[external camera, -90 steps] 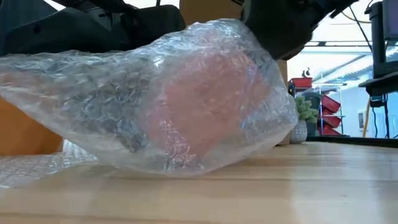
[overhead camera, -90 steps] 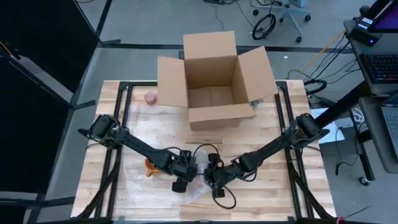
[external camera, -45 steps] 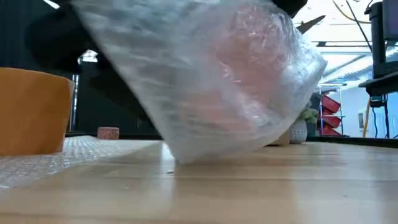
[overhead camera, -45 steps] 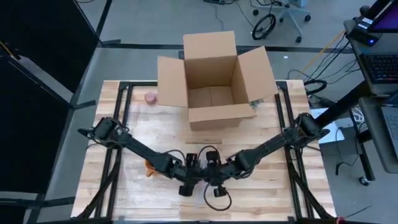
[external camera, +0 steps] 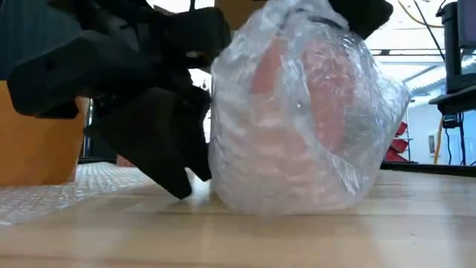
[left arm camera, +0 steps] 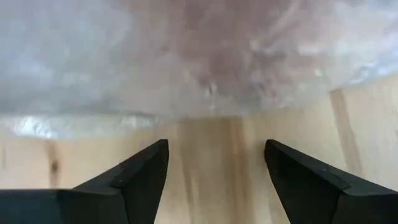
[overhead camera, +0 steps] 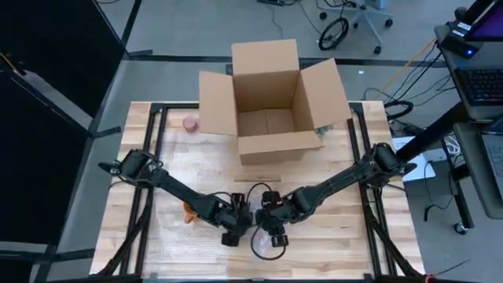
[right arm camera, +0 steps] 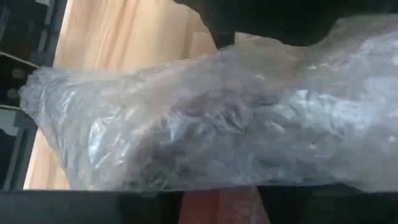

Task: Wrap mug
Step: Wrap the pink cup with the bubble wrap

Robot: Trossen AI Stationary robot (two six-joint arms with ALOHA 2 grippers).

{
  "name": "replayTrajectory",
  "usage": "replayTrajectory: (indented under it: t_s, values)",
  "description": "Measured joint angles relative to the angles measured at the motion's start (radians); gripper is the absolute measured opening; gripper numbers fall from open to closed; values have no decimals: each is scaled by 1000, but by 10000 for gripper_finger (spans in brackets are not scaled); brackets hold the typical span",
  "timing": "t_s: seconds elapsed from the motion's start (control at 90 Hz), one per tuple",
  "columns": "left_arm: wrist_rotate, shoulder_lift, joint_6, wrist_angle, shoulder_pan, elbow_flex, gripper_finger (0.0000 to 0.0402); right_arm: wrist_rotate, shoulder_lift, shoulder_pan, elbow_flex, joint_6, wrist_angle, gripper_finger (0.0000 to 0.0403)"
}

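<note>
I see the table (overhead camera: 346,244) first, a pale wooden top with the open box (overhead camera: 271,102) standing at its far edge. I take the box as my landmark. Both arms reach in from the sides and meet well in front of the box, near the table's front edge.

There the wrap (external camera: 297,119) bulges in a clear bubbled bundle, resting on the wood, and the pinkish mug (external camera: 316,82) shows through it. A loose flat stretch of wrap lies on the table toward the left-arm side of the bundle.

The left gripper (left arm camera: 216,171) sits low beside the bundle, fingers spread apart with bare wood between them, holding nothing. The right gripper (overhead camera: 277,226) is over the bundle; I cannot tell how its fingers stand.

An orange object (overhead camera: 189,211) lies by the left arm. A small pink thing (overhead camera: 189,123) sits just left of the box.
</note>
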Motion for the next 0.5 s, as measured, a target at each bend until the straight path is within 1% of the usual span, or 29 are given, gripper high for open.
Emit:
replayTrajectory:
  t_s: [0.089, 0.189, 0.267, 0.433, 0.5]
  values:
    - [-4, -37, -18, -42, -7, -1, 255, 0, 0, 0, 1, -18, 16, 199]
    - [-7, -83, -42, -75, -19, -1, 255, 0, 0, 0, 1, -39, 29, 206]
    - [-19, -119, -57, -80, -32, -1, 255, -3, 0, 0, 6, -55, 28, 206]
    - [-36, -194, -57, -77, -54, 0, 255, -1, 2, 2, 82, -59, -78, 195]
    - [-69, -221, -56, -62, -59, 0, 255, -2, 2, 2, 91, -59, -79, 190]
